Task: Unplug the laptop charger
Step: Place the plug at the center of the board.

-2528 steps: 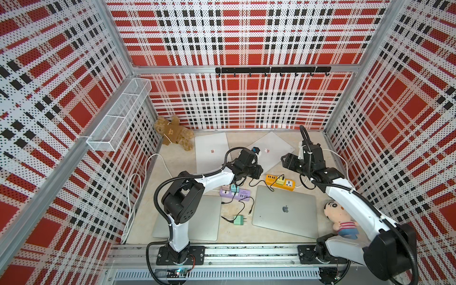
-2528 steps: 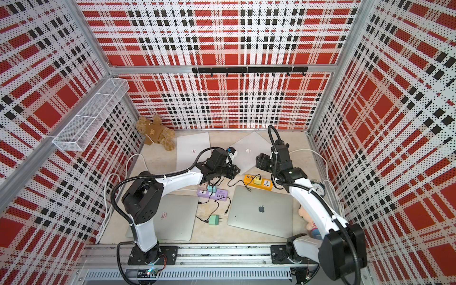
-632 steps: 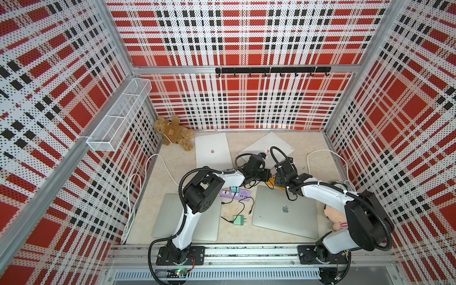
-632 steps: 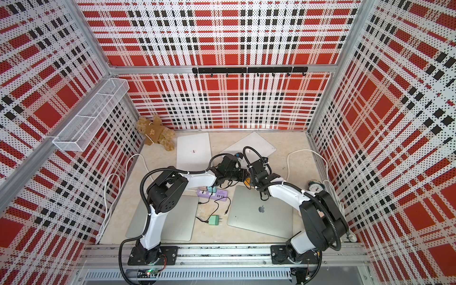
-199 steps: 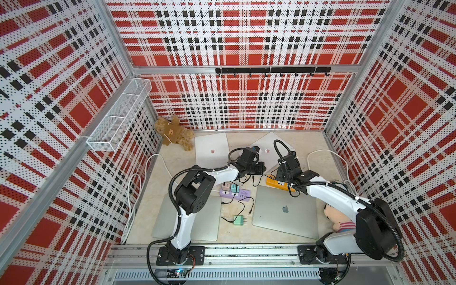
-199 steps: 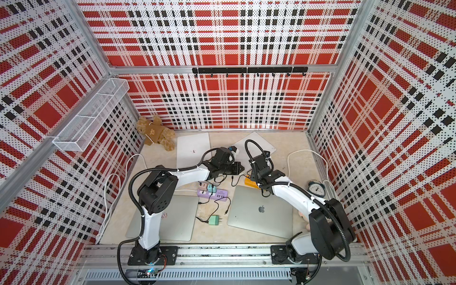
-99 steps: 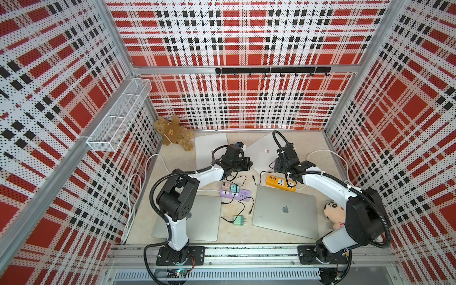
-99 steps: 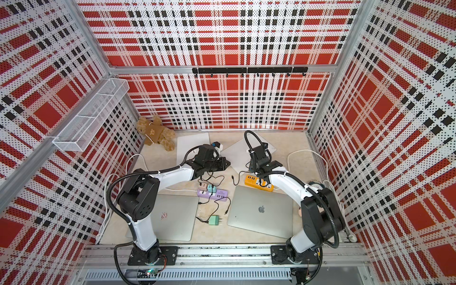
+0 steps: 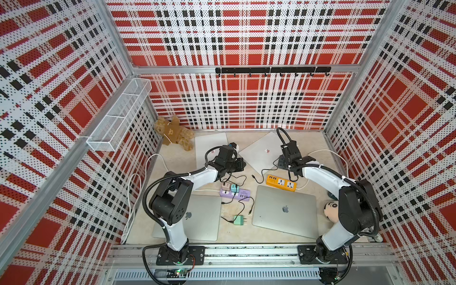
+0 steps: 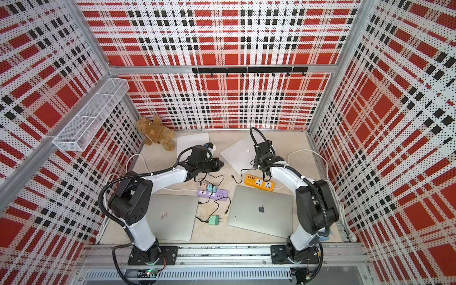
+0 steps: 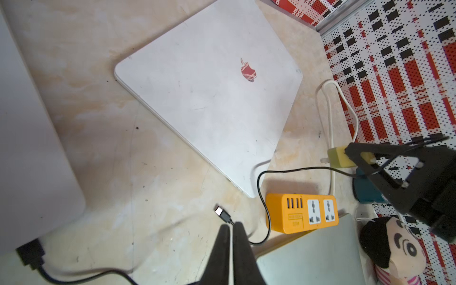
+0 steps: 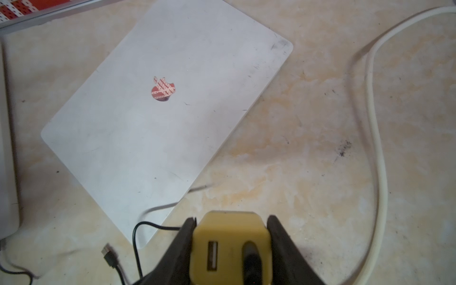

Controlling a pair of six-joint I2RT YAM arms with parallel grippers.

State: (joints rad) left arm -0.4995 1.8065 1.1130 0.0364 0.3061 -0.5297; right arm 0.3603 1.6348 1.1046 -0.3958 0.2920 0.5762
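Clamping the yellow charger (image 12: 230,246) by two opposite sides, the right gripper (image 12: 231,219) holds it off the beige, marbled table (image 12: 308,123), near the orange power strip (image 9: 281,183) and not touching it. The charger is a matte plastic block with rounded corners. Its port face, which carries one flat USB slot and one black plug, is turned to the wrist camera. The metal prongs on the opposite face point away from the gripper, roughly toward the angled white laptop (image 11: 209,91). The charger's long axis runs along the fingers.

A thin black cable (image 11: 261,197) trails from the charger and ends in a small silver-tipped plug (image 11: 219,211) lying loose on the table. The left gripper (image 11: 232,225) hangs over that cable with its black fingers pressed together. Whether they pinch the cable cannot be told.

In both top views there are four closed laptops, two smooth white ones at the back and two silver ones in front. There are also two power strips, the orange one and a purple one (image 9: 235,193). One green charger (image 9: 238,220) lies loose, and there are two soft toys, a brown bear (image 9: 174,132) and a doll (image 11: 392,246).
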